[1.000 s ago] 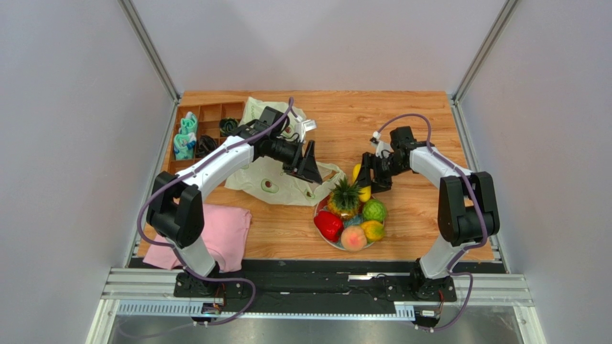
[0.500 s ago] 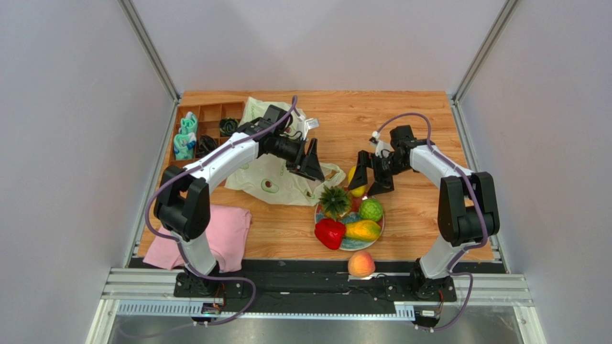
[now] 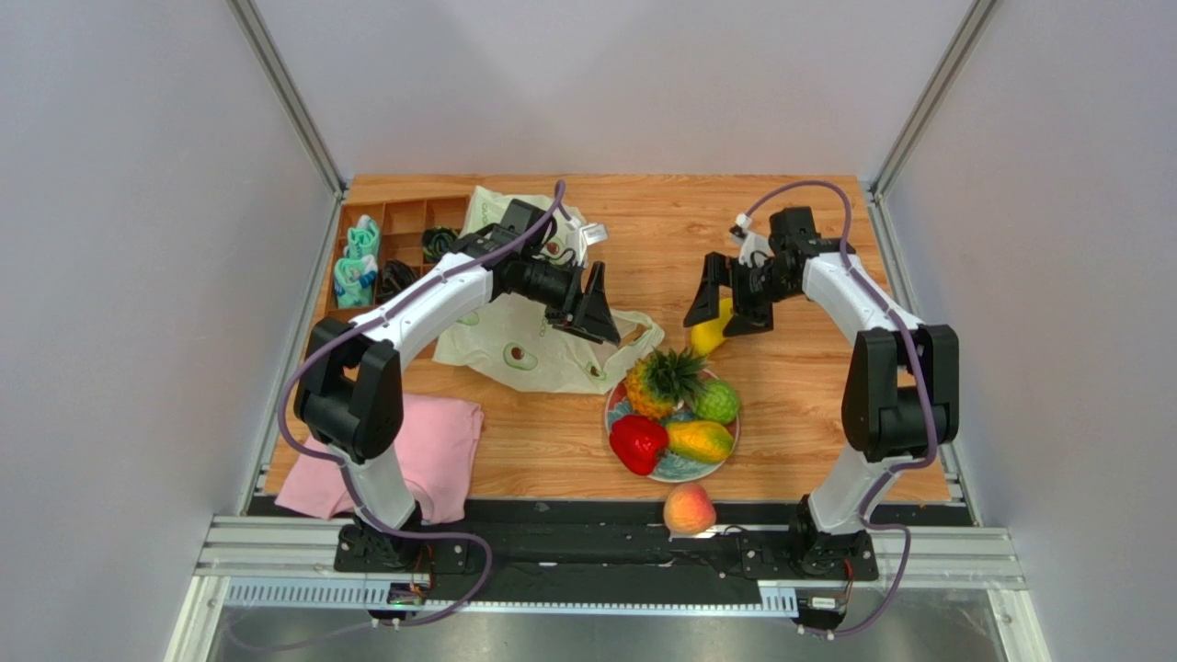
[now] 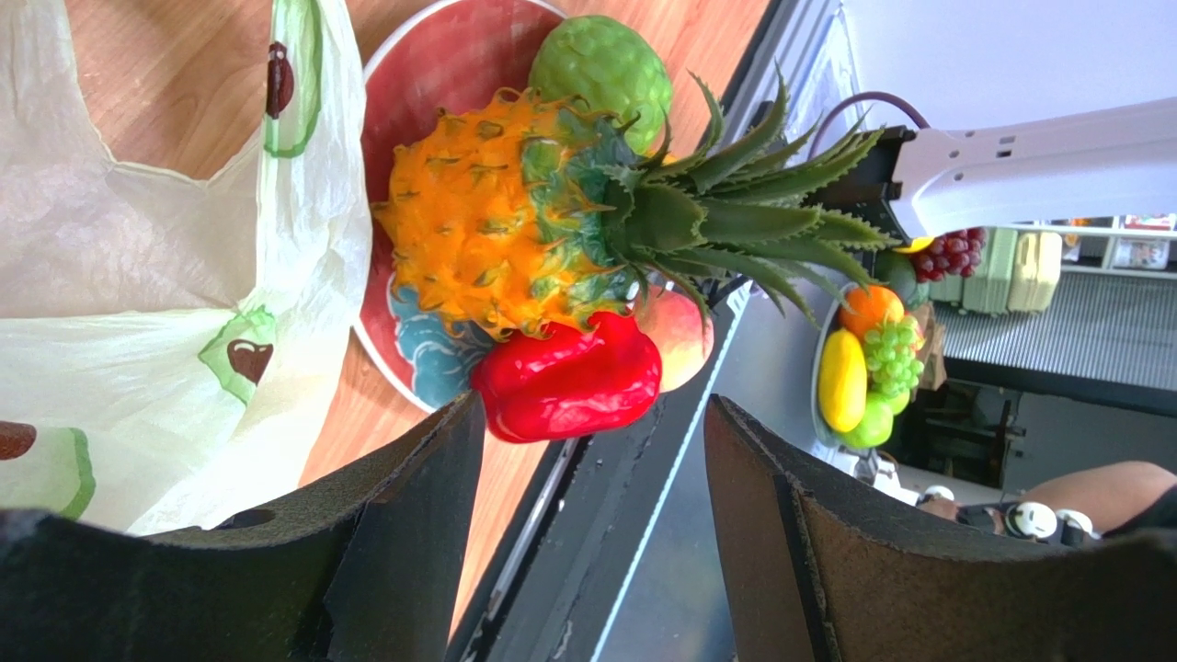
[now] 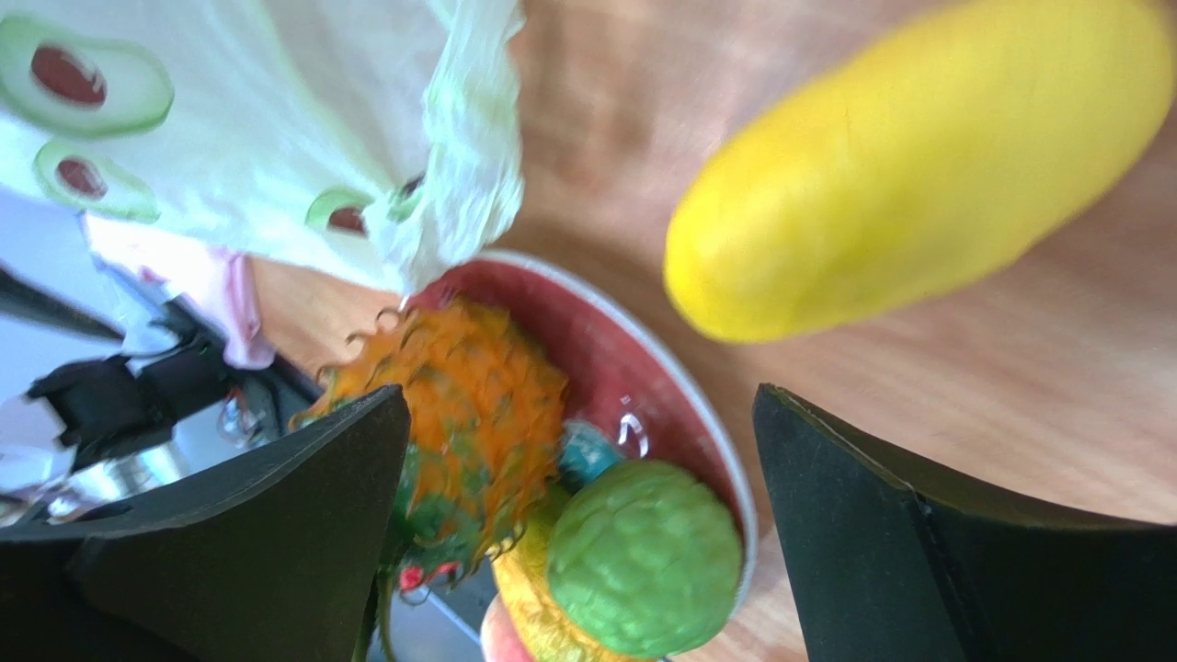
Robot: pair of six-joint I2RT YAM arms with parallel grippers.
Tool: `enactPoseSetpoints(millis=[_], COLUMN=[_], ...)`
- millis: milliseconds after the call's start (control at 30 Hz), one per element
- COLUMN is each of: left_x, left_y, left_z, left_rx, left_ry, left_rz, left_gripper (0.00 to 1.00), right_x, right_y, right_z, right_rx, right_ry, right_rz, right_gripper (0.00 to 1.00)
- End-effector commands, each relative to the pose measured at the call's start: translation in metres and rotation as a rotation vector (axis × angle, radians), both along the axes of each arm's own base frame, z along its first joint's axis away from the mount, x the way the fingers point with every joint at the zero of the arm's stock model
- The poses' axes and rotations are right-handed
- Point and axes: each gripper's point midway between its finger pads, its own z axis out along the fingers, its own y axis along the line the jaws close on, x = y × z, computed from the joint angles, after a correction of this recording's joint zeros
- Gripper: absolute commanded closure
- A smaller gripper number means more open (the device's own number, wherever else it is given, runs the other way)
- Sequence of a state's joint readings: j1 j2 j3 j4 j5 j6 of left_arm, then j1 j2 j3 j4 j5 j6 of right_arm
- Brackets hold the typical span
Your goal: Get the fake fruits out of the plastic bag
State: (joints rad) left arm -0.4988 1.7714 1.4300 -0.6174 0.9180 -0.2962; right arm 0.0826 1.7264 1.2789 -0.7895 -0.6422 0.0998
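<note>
Nearest you, the peach (image 3: 690,509) lies off the plate, on the dark strip at the surface's near edge. The pink cloth (image 3: 422,448) sits near-left.

The plate (image 4: 442,62) holds four: pineapple (image 3: 649,390) on its side, red pepper (image 3: 637,443), green ball (image 3: 716,403), mango (image 3: 701,442).

Just beyond the plate's far rim, a long yellow fruit (image 5: 926,166) lies on the bare surface (image 3: 788,400). Your right fingers (image 5: 940,538) hang wide apart above it, gripping nothing.

The plastic bag (image 3: 525,338) lies flattened left of the plate; contents cannot be told. Your left fingers (image 4: 401,552) stand apart over its right edge, holding nothing.

Far left, a wooden compartment tray (image 3: 401,221) holds teal items (image 3: 359,262) and dark items (image 3: 442,246).
</note>
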Motion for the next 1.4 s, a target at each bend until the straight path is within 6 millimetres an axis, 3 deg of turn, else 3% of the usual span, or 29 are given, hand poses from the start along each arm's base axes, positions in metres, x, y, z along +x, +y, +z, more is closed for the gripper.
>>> enactPoseSetpoints(millis=[0,200,433,667,833,1100,1267,1333,1367], left_x=[-0.001,-0.004,-0.006,-0.006,-0.01,-0.016,-0.018,-0.02,-0.02], left_y=[0.001,0.004,0.006,0.005,0.008,0.013,0.016,0.018,0.019], left_z=[0.018,0.015,0.013,0.008,0.007,0.002,0.001,0.001,0.001], left_rx=[-0.047,-0.038,-0.036,-0.03,-0.022,-0.008,0.005,0.016,0.02], left_ry=[-0.059,-0.063,-0.059,-0.041,-0.039,-0.027,-0.045,-0.05,-0.059], left_rz=[-0.023,-0.018,-0.012,-0.011,-0.016,-0.014,-0.021,-0.022,-0.021], left_gripper=[0.32,0.32,0.32,0.32,0.32,0.32,0.32,0.32,0.32], right_x=[0.041,0.062,0.062,0.085,0.099,0.125,0.141,0.152,0.155], right_y=[-0.022,-0.053,-0.056,-0.041,-0.009,-0.005,0.01,0.006,0.009], right_z=[-0.002,-0.029,-0.039,-0.041,-0.039,-0.053,-0.057,-0.055,-0.055], right_rx=[-0.155,-0.344,-0.365,-0.277,-0.063,-0.003,0.157,0.16,0.179], right_ry=[-0.084,-0.03,-0.007,-0.014,0.041,0.105,0.166,0.149,0.156], right_rz=[-0.062,-0.215,-0.254,-0.294,-0.307,-0.399,-0.411,-0.432,-0.439], right_gripper=[0.0,0.03,0.08,0.09,0.08,0.08,0.07,0.14,0.27])
